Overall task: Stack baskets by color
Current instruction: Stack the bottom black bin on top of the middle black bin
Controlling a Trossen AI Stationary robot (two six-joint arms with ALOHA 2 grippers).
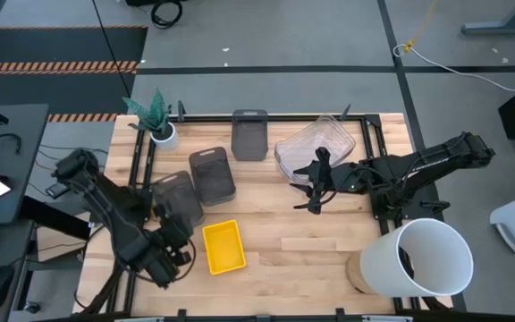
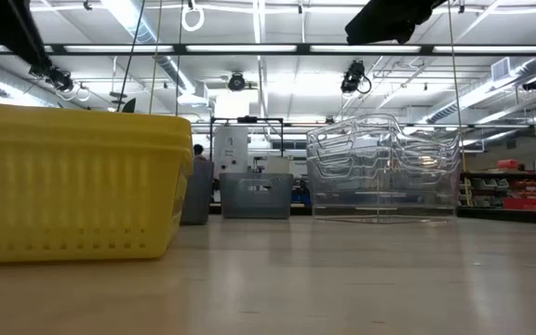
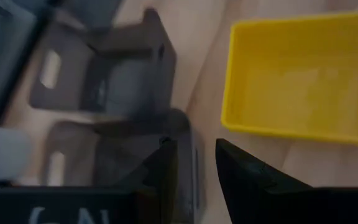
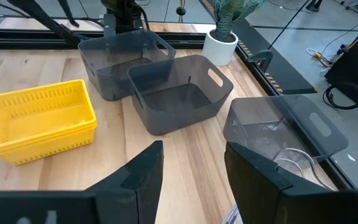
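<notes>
Three dark grey baskets stand on the table: one at the far edge (image 1: 249,134), one in the middle (image 1: 213,174), one nearest my left arm (image 1: 175,197). My left gripper (image 1: 175,234) is part open well above that basket's near end wall (image 3: 189,155), neither finger inside. Nested yellow baskets (image 1: 223,247) sit just right of it. Clear baskets (image 1: 316,148) are nested at the far right. My right gripper (image 1: 314,199) hangs open and holds nothing, above the table beside the clear stack. My left gripper slants down over the nearest grey basket's near end wall (image 3: 189,155), which is well below the two fingers. Bare wood shows beside that wall. Neither finger (image 3: 166,171) touches the wall. The basket rests on the table.
A big white bucket (image 1: 423,259) stands at the near right corner. A small white plant pot (image 1: 161,134) sits at the far left. Bare wood lies between the yellow baskets and the bucket. A black frame rims the table's far edge and sides.
</notes>
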